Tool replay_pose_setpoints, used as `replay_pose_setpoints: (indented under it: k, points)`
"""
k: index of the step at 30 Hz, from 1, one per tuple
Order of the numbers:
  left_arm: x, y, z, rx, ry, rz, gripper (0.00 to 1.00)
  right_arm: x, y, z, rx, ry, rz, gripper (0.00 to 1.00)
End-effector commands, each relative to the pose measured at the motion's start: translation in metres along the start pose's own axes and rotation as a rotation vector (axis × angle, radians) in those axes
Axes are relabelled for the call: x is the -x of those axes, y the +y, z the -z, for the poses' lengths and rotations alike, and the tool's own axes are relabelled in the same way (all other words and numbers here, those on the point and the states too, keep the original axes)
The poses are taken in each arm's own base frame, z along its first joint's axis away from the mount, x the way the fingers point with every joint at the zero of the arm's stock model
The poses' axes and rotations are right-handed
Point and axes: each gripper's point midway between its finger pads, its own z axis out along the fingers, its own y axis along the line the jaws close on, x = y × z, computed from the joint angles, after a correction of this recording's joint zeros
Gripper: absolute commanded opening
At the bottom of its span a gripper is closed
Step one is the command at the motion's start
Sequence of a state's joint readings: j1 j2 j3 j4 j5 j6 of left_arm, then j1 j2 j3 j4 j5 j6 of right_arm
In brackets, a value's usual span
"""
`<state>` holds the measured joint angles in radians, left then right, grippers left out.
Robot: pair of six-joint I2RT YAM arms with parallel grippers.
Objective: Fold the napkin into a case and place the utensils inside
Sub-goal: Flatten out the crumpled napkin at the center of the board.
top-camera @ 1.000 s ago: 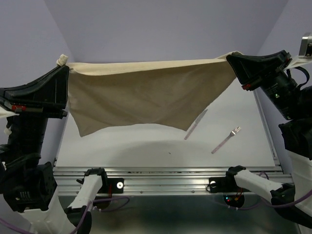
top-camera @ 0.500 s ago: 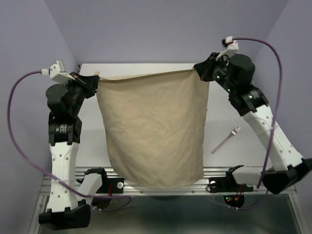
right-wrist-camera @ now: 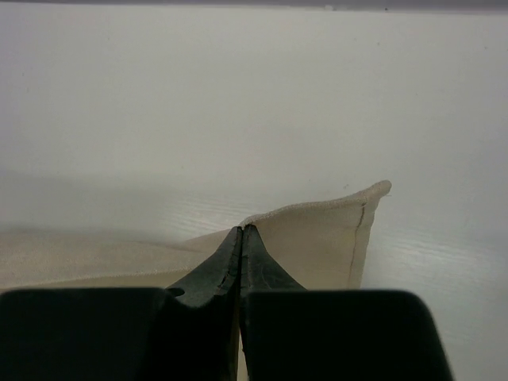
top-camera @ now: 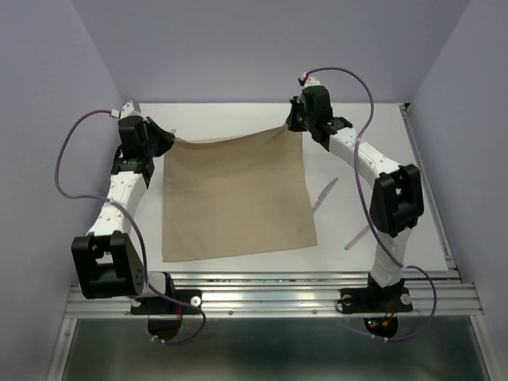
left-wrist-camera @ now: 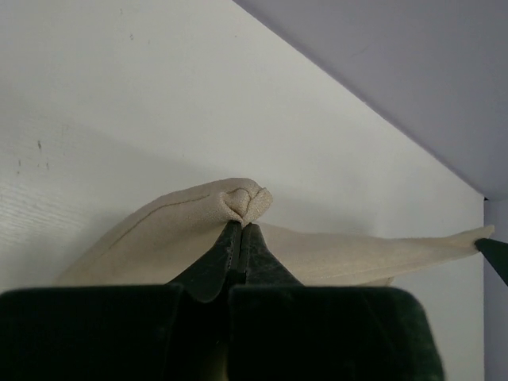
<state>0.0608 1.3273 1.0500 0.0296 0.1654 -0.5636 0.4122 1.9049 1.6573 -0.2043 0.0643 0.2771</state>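
The beige napkin [top-camera: 234, 194] hangs as one open sheet from both grippers, its far edge held above the white table [top-camera: 381, 127], and no case shows. My left gripper [top-camera: 168, 140] is shut on its far left corner, which bunches at the fingertips [left-wrist-camera: 240, 226]. My right gripper [top-camera: 290, 125] is shut on the far right corner [right-wrist-camera: 241, 230], and the hemmed edge of the napkin [right-wrist-camera: 361, 230] stands up beside it. The knife [top-camera: 324, 195] lies just right of the napkin. Only the pinkish handle of the fork [top-camera: 355, 236] shows, because the right arm hides its tines.
Both arms stretch from the near edge towards the back wall, and the right arm's black joint [top-camera: 394, 200] hangs over the fork. A metal rail [top-camera: 270, 282] runs along the table's front edge. Purple walls close in the back and both sides.
The napkin was held high and stretched, then hung down. Both arms have now reached far and low, and the napkin's far edge is still held above the table with both grippers still shut on its corners.
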Motion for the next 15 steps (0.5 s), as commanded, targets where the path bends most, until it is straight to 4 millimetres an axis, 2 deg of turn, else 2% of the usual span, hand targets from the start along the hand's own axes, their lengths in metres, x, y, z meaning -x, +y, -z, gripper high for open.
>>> replay_pose_setpoints:
  k: [1, 2, 3, 4, 6, 8, 11, 13, 14, 15]
  points:
    - [0.059, -0.035, -0.012, -0.087, -0.153, -0.052, 0.00, 0.080, 0.001, -0.016, 0.013, -0.202, 0.001, 0.01]
    - [0.053, -0.028, -0.023, -0.066, -0.123, -0.053, 0.00, 0.081, 0.003, -0.022, 0.019, -0.200, 0.000, 0.01]
    - [0.054, -0.029, -0.027, -0.065, -0.114, -0.054, 0.00, 0.072, 0.001, -0.036, 0.018, -0.179, -0.001, 0.01]
    - [0.057, -0.029, -0.035, -0.061, -0.109, -0.061, 0.00, 0.084, 0.000, -0.037, 0.022, -0.199, -0.006, 0.01]
    - [0.055, -0.029, -0.041, -0.059, -0.094, -0.062, 0.00, 0.081, 0.001, -0.046, 0.026, -0.192, -0.019, 0.01]
    - [0.056, -0.030, -0.045, -0.061, -0.087, -0.064, 0.00, 0.086, 0.006, -0.045, 0.046, -0.201, -0.029, 0.01]
    - [0.051, -0.025, -0.050, -0.046, -0.062, -0.073, 0.00, 0.082, 0.009, -0.045, 0.066, -0.185, -0.040, 0.01]
    - [0.050, -0.025, -0.051, -0.044, -0.049, -0.084, 0.00, 0.082, 0.011, -0.035, 0.075, -0.181, -0.045, 0.01]
    - [0.046, -0.022, -0.051, -0.037, -0.035, -0.083, 0.00, 0.079, 0.010, -0.032, 0.074, -0.173, -0.047, 0.01]
    - [0.044, -0.021, -0.051, -0.037, -0.028, -0.085, 0.00, 0.064, 0.006, -0.032, 0.063, -0.141, -0.048, 0.01]
